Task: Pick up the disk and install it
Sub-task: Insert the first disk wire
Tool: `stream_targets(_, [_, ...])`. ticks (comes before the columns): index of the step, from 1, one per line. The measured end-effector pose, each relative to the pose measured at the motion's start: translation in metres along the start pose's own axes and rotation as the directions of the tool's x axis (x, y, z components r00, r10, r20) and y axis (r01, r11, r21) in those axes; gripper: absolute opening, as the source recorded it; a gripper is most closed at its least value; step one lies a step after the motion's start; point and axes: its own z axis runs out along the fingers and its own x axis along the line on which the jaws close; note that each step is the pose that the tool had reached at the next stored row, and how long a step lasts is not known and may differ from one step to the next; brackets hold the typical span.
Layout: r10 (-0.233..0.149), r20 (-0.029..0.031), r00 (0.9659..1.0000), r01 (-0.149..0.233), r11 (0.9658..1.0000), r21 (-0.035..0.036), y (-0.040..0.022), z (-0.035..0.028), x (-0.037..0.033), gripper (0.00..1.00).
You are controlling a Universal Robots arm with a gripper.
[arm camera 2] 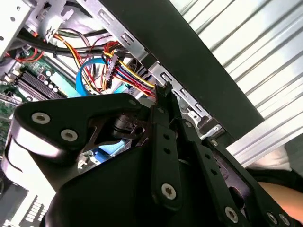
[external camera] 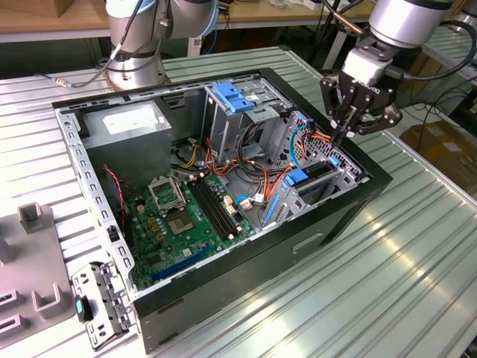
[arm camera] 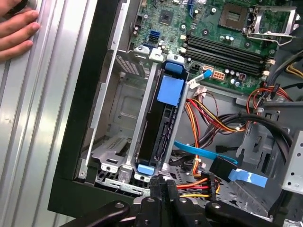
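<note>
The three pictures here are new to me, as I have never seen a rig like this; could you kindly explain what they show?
The exterior view comes from a camera off the arm. It shows a robot arm whose black gripper reaches into an open computer case lying on a ribbed metal table. The two wrist views come from cameras riding on the arm, looking past the gripper into the case. In the first wrist view the disk, dark with blue carrier rails, sits in a metal bay beside the green motherboard, with coloured cables next to it. The gripper's closed fingertips sit by the coloured power cable's connector near the disk's end. A person's hand rests on the table.
</note>
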Motion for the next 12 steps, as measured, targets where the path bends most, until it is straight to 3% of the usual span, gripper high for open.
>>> stream_targets(2, [0.001,-0.0001,1.0000,-0.001,1.0000,-0.0001,0.0008,0.0000,-0.0003,0.16])
stream_targets(7, [0.001,0.0001,1.0000,-0.001,1.0000,-0.0001,0.0122,-0.0004,-0.0031,0.16])
stream_targets(9, [0.010,-0.0003,0.9999,-0.010,0.9999,-0.0003,0.0123,-0.0004,-0.0033,0.16])
stream_targets(12, [0.087,-0.0030,0.9962,-0.087,0.9962,-0.0031,0.0123,-0.0005,-0.0033,0.16])
